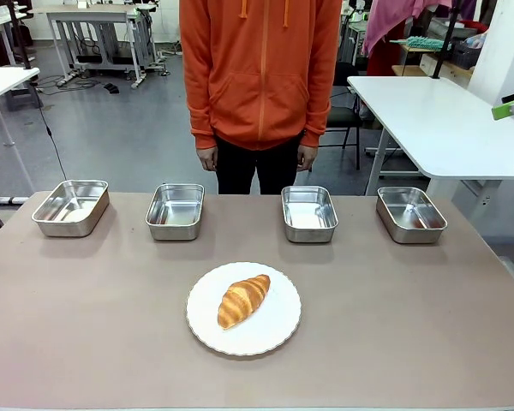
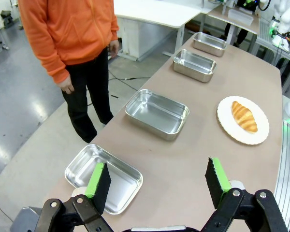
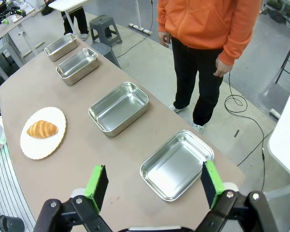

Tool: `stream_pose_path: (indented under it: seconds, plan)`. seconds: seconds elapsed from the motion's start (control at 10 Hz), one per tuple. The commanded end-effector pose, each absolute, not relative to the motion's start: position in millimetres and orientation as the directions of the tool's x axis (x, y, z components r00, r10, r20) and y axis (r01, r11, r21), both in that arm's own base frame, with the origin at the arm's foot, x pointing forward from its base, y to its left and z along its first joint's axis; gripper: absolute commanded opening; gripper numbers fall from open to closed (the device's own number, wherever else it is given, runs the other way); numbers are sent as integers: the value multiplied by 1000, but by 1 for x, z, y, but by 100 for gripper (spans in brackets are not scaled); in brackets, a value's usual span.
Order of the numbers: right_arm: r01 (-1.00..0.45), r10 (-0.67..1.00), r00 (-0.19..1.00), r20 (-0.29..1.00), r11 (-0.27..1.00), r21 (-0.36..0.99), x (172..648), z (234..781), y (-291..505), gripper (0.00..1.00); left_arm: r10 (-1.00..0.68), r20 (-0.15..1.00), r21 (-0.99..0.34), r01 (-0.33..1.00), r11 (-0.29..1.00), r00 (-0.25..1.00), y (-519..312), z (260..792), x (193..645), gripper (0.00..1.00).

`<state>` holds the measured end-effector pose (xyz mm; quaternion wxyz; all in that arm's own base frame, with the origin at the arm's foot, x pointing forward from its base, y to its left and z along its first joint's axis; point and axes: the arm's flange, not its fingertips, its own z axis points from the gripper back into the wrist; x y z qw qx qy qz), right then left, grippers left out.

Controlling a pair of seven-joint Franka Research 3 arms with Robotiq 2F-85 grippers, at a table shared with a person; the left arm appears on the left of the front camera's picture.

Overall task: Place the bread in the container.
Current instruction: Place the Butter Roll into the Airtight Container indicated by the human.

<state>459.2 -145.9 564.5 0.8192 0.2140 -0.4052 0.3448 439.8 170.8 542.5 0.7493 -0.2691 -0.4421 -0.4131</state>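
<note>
1. Right now the croissant [image 1: 243, 300] is seen lying on the white plate [image 1: 280, 329] at the near middle of the table, with no gripper close to it.
2. Four steel trays [image 1: 175, 234] are lined up beyond; none is singled out, so the wrong one could be chosen.
3. The flaky crust could be crushed by a hard pinch, or nudged off the plate by a skewed one.
4. The left gripper [image 2: 156, 163] and the right gripper [image 3: 153, 166] are held high over the table's ends, jaws spread wide, nothing gripped.
</note>
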Motion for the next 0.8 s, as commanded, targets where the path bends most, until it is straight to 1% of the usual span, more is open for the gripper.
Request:
stream_pose_path:
  seconds: [0.0, 0.7]
  plan:
    - [-741, 379, 422, 824, 668, 72, 460, 566, -144, 100, -382, 888, -28, 860, 510, 255, 171, 544, 439, 100]
    - [-741, 379, 422, 824, 668, 72, 460, 566, -144, 100, -382, 888, -28, 860, 510, 255, 171, 544, 439, 100]
